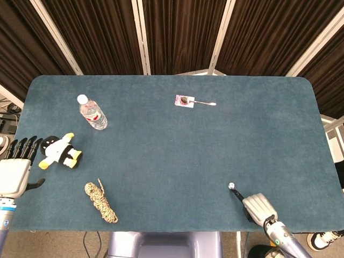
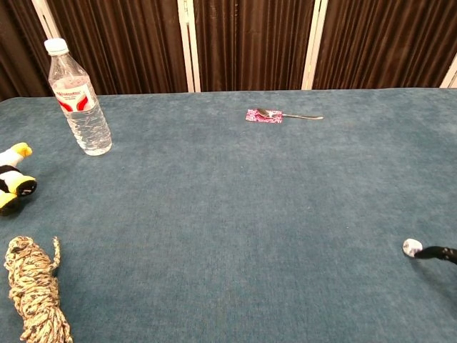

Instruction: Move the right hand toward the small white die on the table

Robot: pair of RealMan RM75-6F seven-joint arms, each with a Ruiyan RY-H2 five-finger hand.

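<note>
The small white die (image 1: 231, 186) lies near the table's front right edge; the chest view shows the die (image 2: 412, 247) at far right. My right hand (image 1: 258, 207) sits just behind it, toward the front edge, back upward. One dark finger (image 1: 238, 192) reaches out and touches the die, and its tip (image 2: 437, 251) shows at the chest view's right border. No second finger shows on the die. My left hand (image 1: 13, 172) hovers off the table's left front corner, holding nothing, fingers straight and apart.
A water bottle (image 1: 92, 113) stands at the back left, with a plush penguin toy (image 1: 60, 152) and a coiled rope (image 1: 101, 202) in front of it. A spoon on a pink card (image 1: 185, 101) lies at the back centre. The blue table (image 1: 177, 150) ends just behind the right hand.
</note>
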